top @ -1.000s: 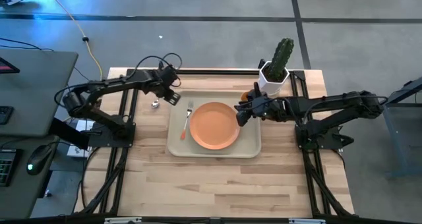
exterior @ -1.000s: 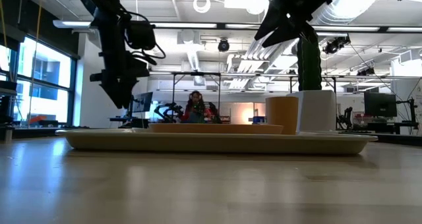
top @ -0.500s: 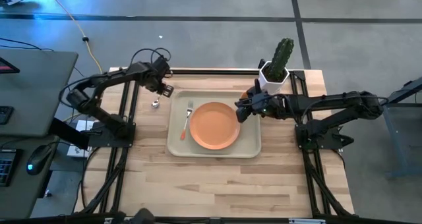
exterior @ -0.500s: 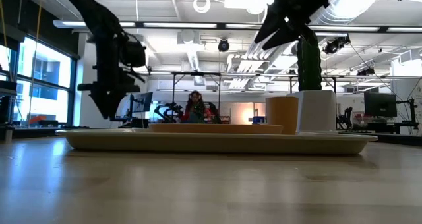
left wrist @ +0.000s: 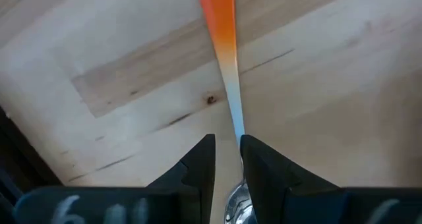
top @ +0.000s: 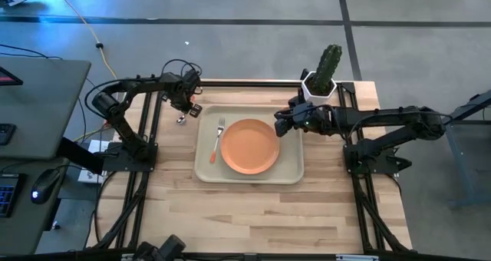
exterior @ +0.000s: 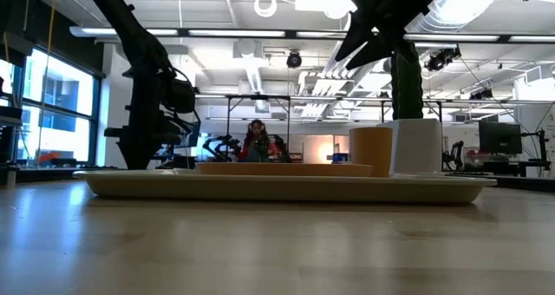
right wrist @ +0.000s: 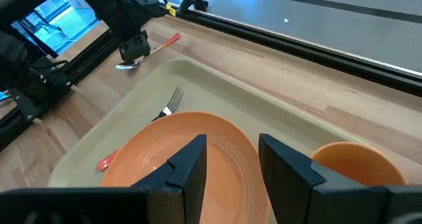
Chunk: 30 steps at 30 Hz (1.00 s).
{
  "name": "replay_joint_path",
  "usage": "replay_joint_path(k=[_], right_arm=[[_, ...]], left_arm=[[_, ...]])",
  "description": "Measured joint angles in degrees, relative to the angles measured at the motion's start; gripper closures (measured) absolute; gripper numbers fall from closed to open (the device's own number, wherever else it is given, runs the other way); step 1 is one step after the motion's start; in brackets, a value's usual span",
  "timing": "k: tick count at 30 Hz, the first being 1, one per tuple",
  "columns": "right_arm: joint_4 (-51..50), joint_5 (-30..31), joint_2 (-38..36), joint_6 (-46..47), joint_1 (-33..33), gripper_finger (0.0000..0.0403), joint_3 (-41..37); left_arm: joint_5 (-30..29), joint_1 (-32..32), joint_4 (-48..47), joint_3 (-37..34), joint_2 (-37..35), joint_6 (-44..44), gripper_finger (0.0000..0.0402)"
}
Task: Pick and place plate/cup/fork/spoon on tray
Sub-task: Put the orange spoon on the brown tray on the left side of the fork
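The spoon (left wrist: 224, 59) lies flat on the table left of the beige tray (top: 207, 173); it also shows in the right wrist view (right wrist: 146, 53). My left gripper (left wrist: 227, 141) is low over it. Its fingers point down, a narrow gap apart, one on each side of the spoon's neck. The orange plate (top: 249, 146) and the fork (top: 218, 138) lie on the tray. The orange cup (right wrist: 356, 161) stands in the tray's far right corner. My right gripper (right wrist: 232, 148) is open and empty, above the plate's right edge beside the cup. My left gripper's fingers stand across the spoon's neck (left wrist: 235, 128), just above the bowl (left wrist: 239, 207), coming from above. One finger is right against the neck; whether it touches I cannot tell. The spoon lies flat on the table, its orange handle end pointing away from the fingers.
A white pot with a green cactus (top: 318, 88) stands at the table's far edge, just behind the cup and my right arm. The table's frame rail (right wrist: 297, 43) runs along the far edge. Bare wood lies in front of the tray.
My left gripper has gone from over the tray's far left corner toward the table's left edge and down, and now stands low over the spoon. The spoon, plate, fork and cup have stayed where they were.
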Motion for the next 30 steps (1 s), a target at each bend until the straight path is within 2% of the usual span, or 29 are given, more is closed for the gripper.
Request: replay_joint_path(k=[12, 19, 27, 30], right_arm=[[0.0, -1.6, 0.0, -0.1, -1.4, 0.0274, 0.0], [0.0, -4.2, 0.0, -1.1, -2.7, 0.0274, 0.0], [0.0, -6.5, 0.0, -1.8, -4.3, 0.0274, 0.0], [0.0, -7.8, 0.0, -2.5, -5.3, 0.0274, 0.0]], left_arm=[[3.2, 0.0, 0.1, -0.4, -2.2, -0.9, 0.0361], [3.9, 0.5, 0.5, -0.3, -4.8, -1.3, 0.0337], [8.4, 0.5, 2.6, -0.3, -1.3, -0.5, 0.0324], [6.2, 0.4, 2.7, -0.1, -0.6, -0.5, 0.0325]])
